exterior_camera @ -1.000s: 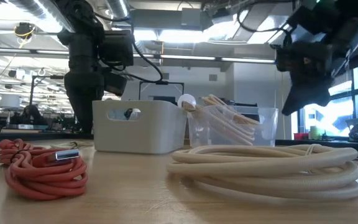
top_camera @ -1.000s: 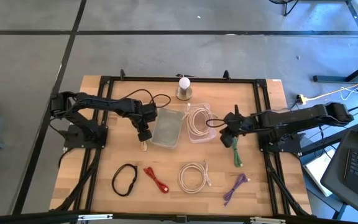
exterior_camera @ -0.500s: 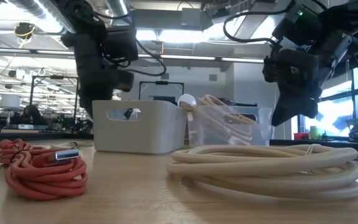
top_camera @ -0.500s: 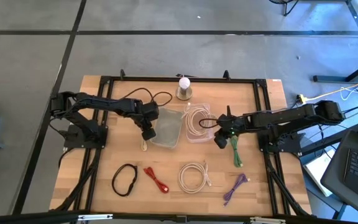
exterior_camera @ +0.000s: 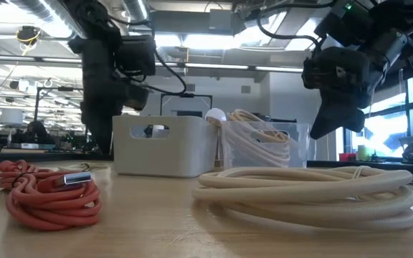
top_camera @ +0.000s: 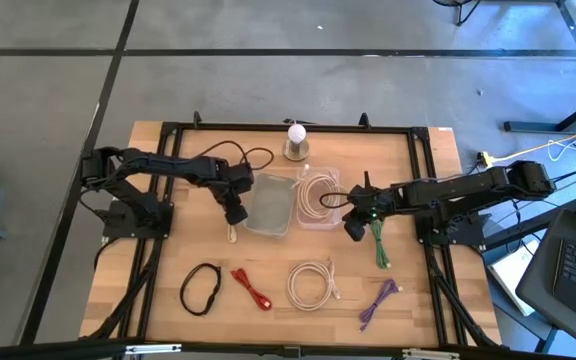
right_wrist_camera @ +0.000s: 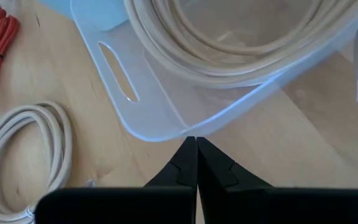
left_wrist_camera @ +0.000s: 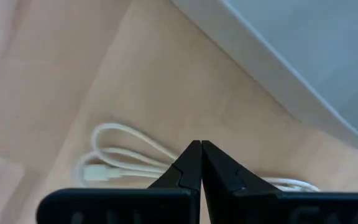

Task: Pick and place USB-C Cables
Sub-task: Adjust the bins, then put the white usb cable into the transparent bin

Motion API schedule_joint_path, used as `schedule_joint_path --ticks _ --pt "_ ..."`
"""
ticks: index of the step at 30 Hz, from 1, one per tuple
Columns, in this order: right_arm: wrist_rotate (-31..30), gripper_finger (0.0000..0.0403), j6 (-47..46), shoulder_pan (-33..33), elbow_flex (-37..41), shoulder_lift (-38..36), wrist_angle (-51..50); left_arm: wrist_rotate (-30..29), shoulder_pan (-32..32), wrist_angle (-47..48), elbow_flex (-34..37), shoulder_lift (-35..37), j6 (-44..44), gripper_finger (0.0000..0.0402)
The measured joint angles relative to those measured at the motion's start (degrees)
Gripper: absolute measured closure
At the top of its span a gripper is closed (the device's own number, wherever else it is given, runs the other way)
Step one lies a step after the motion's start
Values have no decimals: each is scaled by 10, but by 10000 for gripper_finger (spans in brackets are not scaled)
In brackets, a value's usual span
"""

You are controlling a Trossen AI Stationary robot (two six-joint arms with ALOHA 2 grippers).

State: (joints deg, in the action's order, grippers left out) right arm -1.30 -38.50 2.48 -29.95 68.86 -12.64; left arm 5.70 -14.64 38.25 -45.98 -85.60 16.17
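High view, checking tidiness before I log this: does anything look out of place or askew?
One thing: a thin white cable lies on the wooden table beside the white opaque bin, not in it, under the shut left gripper. The cream coil sits in the clear bin.

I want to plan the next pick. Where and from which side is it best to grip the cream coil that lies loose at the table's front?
Probably from straight above, on one side arc of the cream coil: it lies flat with an open middle, so one finger can go inside the loop, the other outside. Closing across all strands there should lift it together. Avoid the loose end toward the purple cable.
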Motion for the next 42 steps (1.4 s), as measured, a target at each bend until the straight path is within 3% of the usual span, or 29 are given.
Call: schedule_joint_path --ticks 3,17,23,33,38,42 --pt "-3 403 4 0 0 0 0 31 17 -8 0 0 14 400" --pt "-6 403 14 -5 0 0 6 25 48 -122 0 0 71 400" --pt "-6 403 14 -5 0 0 6 24 48 -124 0 0 70 400" --pt "-17 403 13 -5 -1 0 -75 -43 15 32 0 8 27 400" --pt "-26 403 0 22 -47 -3 -194 -45 9 116 0 41 41 400" --pt "-53 403 -35 72 -101 -22 -304 -46 32 172 0 88 100 400"
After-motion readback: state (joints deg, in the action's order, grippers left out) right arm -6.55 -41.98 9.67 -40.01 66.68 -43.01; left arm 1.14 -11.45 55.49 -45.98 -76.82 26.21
